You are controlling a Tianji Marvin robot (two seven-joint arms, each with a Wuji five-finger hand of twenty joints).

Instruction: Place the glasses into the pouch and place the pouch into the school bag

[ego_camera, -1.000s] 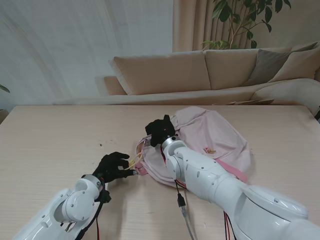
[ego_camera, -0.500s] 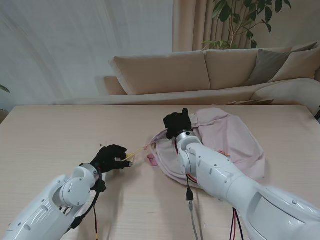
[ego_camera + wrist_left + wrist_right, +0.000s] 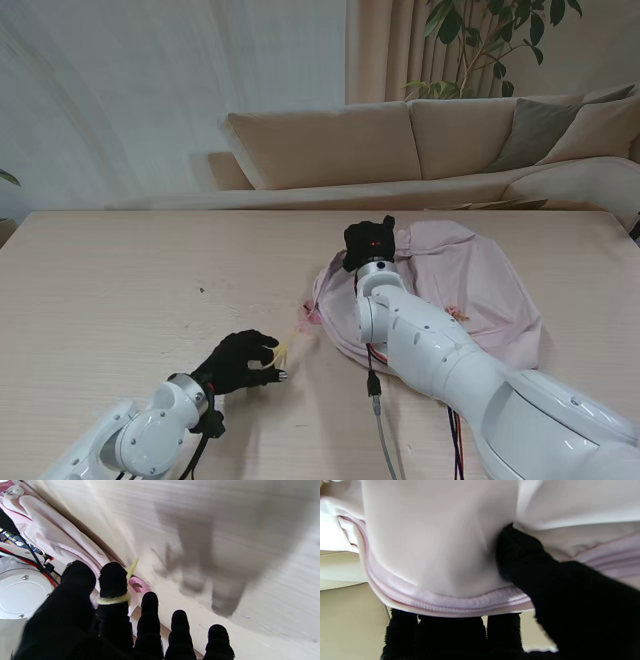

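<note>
Right hand (image 3: 371,243) pinches the school bag (image 3: 470,290) rim; left hand (image 3: 243,362) has a yellow cord (image 3: 290,342) looped on one finger, probably the zipper pull. Pull steady, keep fabric taut. No glasses or pouch visible.

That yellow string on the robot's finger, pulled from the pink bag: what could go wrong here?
The yellow cord is looped around a finger of the left hand, so it might snag or pull tight. The right hand pinches only the edge of the school bag, so the fabric could slip out. Neither glasses nor pouch is visible.
</note>
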